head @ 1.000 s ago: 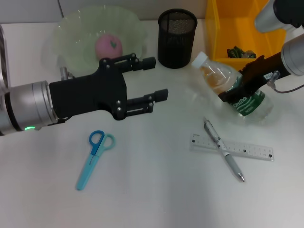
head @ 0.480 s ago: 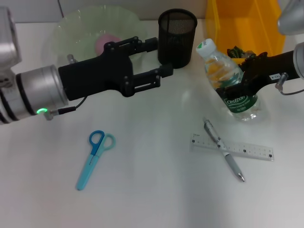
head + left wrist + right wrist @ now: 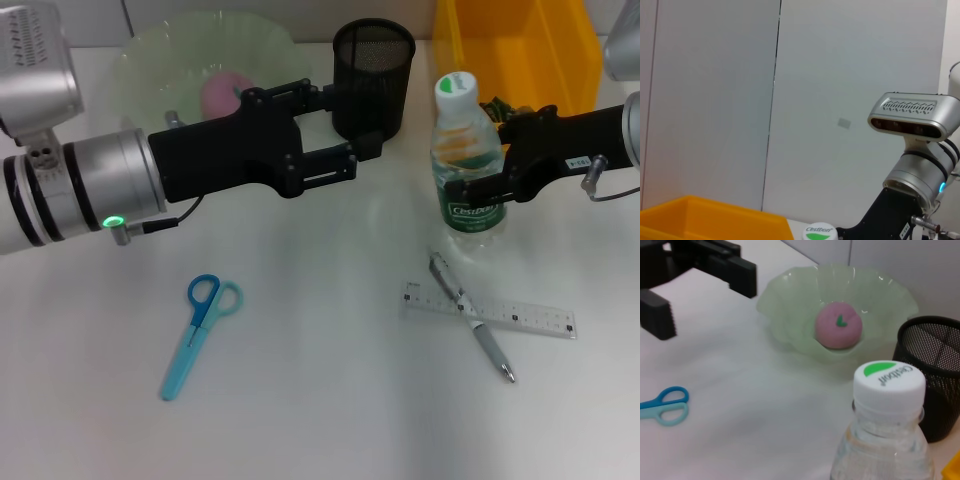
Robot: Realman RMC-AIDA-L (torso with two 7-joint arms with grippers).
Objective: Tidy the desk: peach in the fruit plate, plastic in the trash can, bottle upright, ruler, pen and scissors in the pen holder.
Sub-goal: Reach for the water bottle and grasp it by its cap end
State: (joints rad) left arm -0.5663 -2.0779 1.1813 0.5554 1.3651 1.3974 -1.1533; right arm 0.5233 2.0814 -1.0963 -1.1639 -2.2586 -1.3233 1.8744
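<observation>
The bottle stands upright right of the pen holder, its white-and-green cap on top; my right gripper is shut on its labelled body. My left gripper hangs open and holds nothing in front of the pen holder, also seen as the left gripper in the right wrist view. The pink peach lies in the green fruit plate. Blue scissors lie front left. The pen lies crossed over the clear ruler front right. Dark plastic lies in the yellow trash can.
The trash can stands close behind the bottle and the right arm. The pen holder and fruit plate line the back of the white desk. In the left wrist view only a grey wall, the yellow trash can's rim, the bottle cap and the right arm with its camera show.
The right gripper has tipped the bottle from leaning to upright and shifted it a little left. The left gripper has moved back and right, up to the pen holder.
</observation>
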